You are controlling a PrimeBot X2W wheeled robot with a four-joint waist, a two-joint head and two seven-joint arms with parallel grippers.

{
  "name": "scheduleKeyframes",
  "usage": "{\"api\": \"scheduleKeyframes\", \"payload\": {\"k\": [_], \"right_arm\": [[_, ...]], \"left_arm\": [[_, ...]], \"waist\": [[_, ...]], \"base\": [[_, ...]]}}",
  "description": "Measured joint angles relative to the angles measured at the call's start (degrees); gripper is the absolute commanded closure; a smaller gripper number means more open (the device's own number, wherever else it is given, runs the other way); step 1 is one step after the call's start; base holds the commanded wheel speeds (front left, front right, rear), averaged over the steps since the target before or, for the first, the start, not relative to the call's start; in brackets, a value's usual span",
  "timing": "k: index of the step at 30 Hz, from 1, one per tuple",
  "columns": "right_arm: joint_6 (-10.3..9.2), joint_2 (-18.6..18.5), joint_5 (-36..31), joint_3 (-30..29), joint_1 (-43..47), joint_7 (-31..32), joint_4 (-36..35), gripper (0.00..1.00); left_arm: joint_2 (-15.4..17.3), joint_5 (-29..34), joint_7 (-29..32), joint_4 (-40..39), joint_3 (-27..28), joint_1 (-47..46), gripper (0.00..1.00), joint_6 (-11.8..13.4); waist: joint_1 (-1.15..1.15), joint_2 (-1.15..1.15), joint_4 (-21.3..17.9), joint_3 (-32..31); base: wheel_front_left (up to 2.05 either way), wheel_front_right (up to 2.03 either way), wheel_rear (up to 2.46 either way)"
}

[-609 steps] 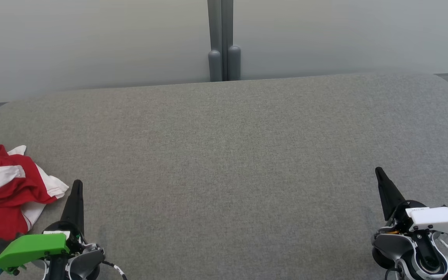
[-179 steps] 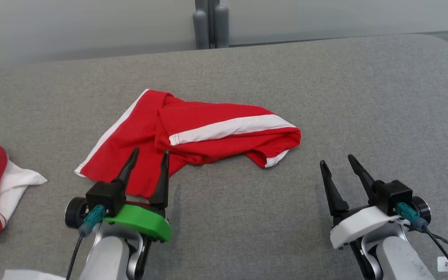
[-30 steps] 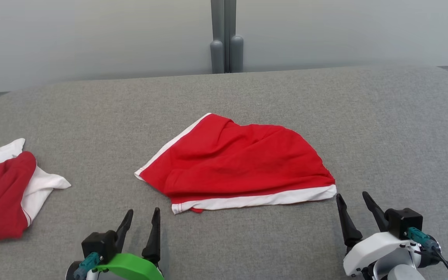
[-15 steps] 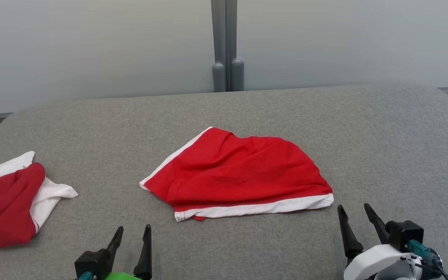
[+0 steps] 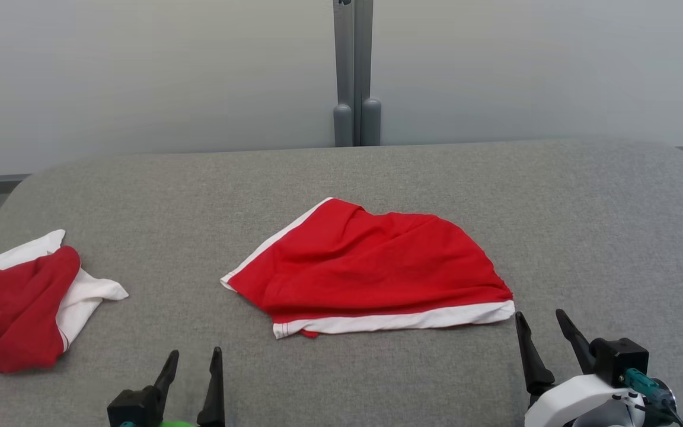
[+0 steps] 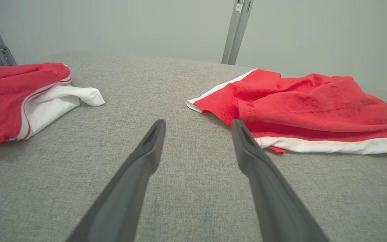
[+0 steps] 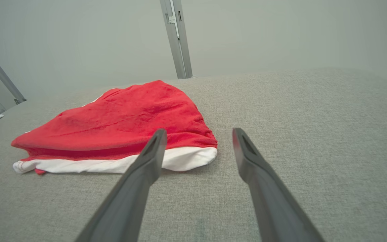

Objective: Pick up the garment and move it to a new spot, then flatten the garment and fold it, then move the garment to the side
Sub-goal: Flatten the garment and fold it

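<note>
The garment (image 5: 371, 267), one red piece with white bands, is our landmark. It lies flattish on the grey padded surface (image 5: 341, 178).

Nearest to us, on the garment's near side, we count two grippers. The left gripper (image 5: 195, 351) hangs short of the garment's left corner and apart from it, its two dark fingers spread with bare padding between them. The right gripper (image 5: 539, 313) sits just beside the garment's near right corner, its two fingers likewise spread and holding nothing. We cannot tell whether one of them brushes the white hem.

One white band runs along the garment's near edge, and a second edges its left side. Well to the garment's left we see one more cloth, a crumpled red and white heap (image 5: 21, 308). Beyond the garment's far side, past the padding's edge, one grey post (image 5: 356, 71) of two rails stands against a pale wall (image 5: 140, 77).
</note>
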Motion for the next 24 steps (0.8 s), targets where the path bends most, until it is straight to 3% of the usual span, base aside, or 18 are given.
{"api": "scheduleKeyframes", "payload": {"k": [7, 14, 24], "right_arm": [[0.0, 0.0, -0.1, 0.1, -1.0, 0.0, 0.4, 0.0], [0.0, -1.0, -0.3, 0.8, -6.2, 0.0, -0.4, 0.0], [0.0, -1.1, -0.2, 1.1, -8.5, 0.0, -0.5, 0.0]], "left_arm": [[0.0, -1.1, 0.0, 1.9, -4.5, -1.9, 0.0, -0.1], [-0.2, -5.2, 0.0, 3.6, -11.2, -9.8, 0.0, -0.2], [-0.1, -8.9, 0.0, 7.8, -11.3, -12.8, 0.0, -0.2]], "waist": [[0.0, 0.0, -0.3, 3.1], [0.0, 0.0, -1.1, 8.9], [0.0, 0.0, -3.1, 16.3]], "base": [[0.0, 0.0, 0.0], [0.0, 0.0, 0.0], [0.0, 0.0, 0.0]]}}
